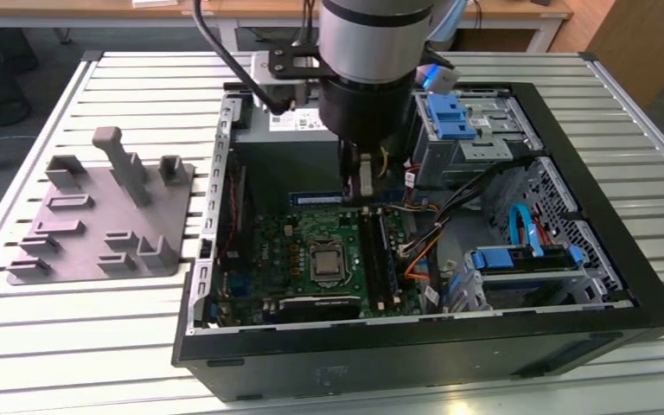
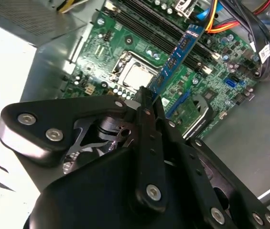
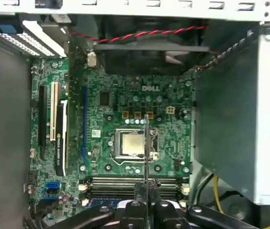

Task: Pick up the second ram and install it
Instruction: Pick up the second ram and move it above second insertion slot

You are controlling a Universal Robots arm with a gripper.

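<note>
— Where is the second ram (image 2: 175, 59) sitting?
— The gripper (image 2: 149, 98) is pinching it near its middle, fingers pressed onto it. The strip is hanging inside the computer case (image 1: 643, 285), over the motherboard (image 3: 168, 138), held level, with an end sticking out on each side of the fingers.
— What is worrying you?
— Gripped near its middle, it could still be tilting. A skewed entry could be jamming it on a slot's edge, or it could be slipping in the fingers. The cables (image 2: 256, 36) lying nearby could be snagging it.
— And the count?
— I am counting one gripper, one ram in hand, one motherboard, one processor socket (image 3: 131, 144) and one grey fixture (image 1: 101, 216) outside the case. There are several slots, and I am not managing an exact number.
</note>
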